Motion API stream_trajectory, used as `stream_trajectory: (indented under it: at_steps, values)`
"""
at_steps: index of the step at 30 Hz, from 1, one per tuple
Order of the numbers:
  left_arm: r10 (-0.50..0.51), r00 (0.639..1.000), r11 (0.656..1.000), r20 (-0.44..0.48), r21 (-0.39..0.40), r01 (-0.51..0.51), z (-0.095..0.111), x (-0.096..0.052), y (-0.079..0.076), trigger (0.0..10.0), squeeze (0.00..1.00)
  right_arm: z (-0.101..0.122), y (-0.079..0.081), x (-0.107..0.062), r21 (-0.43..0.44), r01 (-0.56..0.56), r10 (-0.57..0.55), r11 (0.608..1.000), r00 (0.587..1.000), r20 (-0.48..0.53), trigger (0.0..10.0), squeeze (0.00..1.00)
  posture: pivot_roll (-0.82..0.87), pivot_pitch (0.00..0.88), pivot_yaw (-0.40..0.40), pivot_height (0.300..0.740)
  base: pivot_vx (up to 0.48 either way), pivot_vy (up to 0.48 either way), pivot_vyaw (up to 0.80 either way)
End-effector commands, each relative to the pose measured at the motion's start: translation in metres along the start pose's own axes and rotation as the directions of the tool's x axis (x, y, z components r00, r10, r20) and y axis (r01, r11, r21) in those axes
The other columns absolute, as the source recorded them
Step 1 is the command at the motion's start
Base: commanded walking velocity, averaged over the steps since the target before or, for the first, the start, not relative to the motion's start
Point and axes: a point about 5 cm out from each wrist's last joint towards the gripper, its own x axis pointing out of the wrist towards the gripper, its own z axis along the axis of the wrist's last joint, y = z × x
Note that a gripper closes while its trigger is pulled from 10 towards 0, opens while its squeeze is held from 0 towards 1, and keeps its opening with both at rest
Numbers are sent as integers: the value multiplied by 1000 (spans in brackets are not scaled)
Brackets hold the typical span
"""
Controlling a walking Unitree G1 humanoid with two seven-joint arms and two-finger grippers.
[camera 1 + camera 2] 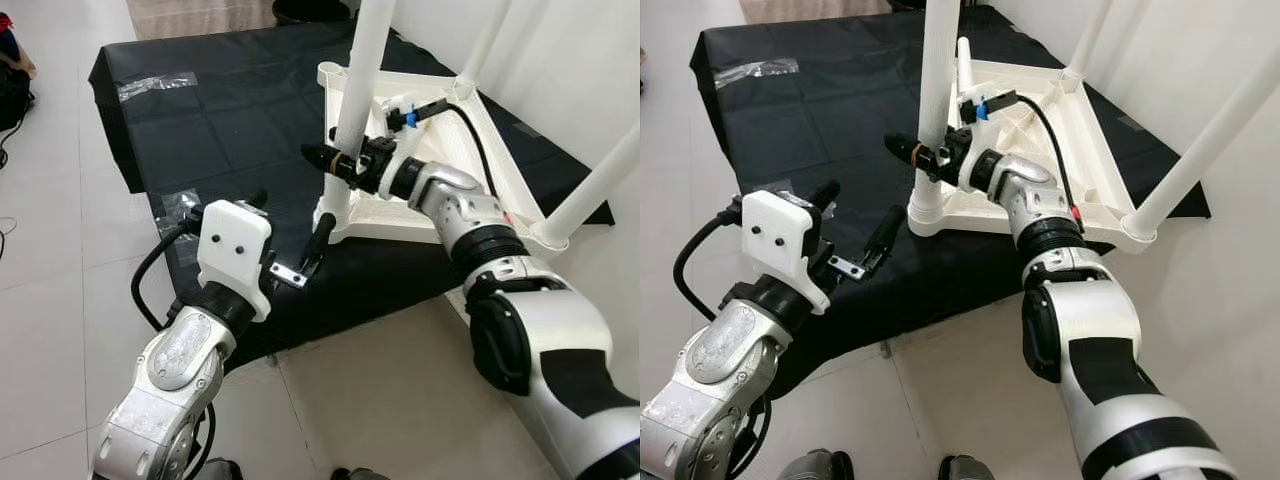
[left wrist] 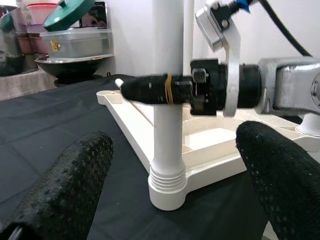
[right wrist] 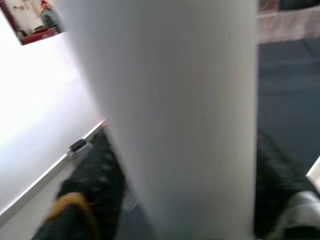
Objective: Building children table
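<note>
The right gripper [image 1: 335,160] is open around the nearest table leg [image 1: 362,75], fingers either side of the white tube just above its threaded base, centre of the frame in the head views. The wrist view confirms it: the tube sits squarely between the two black fingers [image 3: 95,200]. The table [image 1: 1040,130] itself lies upside down on the black mat [image 1: 220,110], its ribbed underside facing up, with legs standing at the corners that can be seen.

The left gripper [image 1: 290,235] hovers lower left of that corner, fingers spread wide with nothing in them, pointing at the socket [image 2: 167,187] where the leg meets the frame.

My read: this leg is being seated or twisted home. To do it well, the right gripper should keep the tube dead upright and turn about the tube's own axis, not lever sideways, or the thread may cross. The left gripper could usefully press down on the frame near the corner so the light plastic top doesn't spin on the cloth.

The mat is taped down at its edges [image 1: 155,85] on a raised work surface above a pale tiled floor [image 1: 60,200]. A white wall runs along the right. Stacked bowls and containers [image 2: 70,42] sit at the upper left of the left wrist view.
</note>
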Motion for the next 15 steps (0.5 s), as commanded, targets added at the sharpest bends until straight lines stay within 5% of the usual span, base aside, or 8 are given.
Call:
stream_trajectory:
  at_steps: [1, 14, 15]
  values:
    - [-3, 1000, 1000, -1, -3, 3, -1, -1, -2, 10000, 0, 2, -1, 2, -16, 45, -45, 999, 999, 12, 0, 0, 99, 114, -127, 740, 0, 0, 0]
    - [-5, 1000, 1000, 6, 2, 5, -1, 1, -1, 10000, 0, -2, -9, -6, -84, 152, -148, 985, 988, 47, 0, 0, 95, 111, -123, 740, 0, 0, 0]
    - [-4, 1000, 1000, 6, 4, 4, -1, 1, -1, 10000, 0, -4, -13, -7, -91, 256, -252, 962, 966, 49, 0, 0, 95, 114, -124, 740, 0, 0, 0]
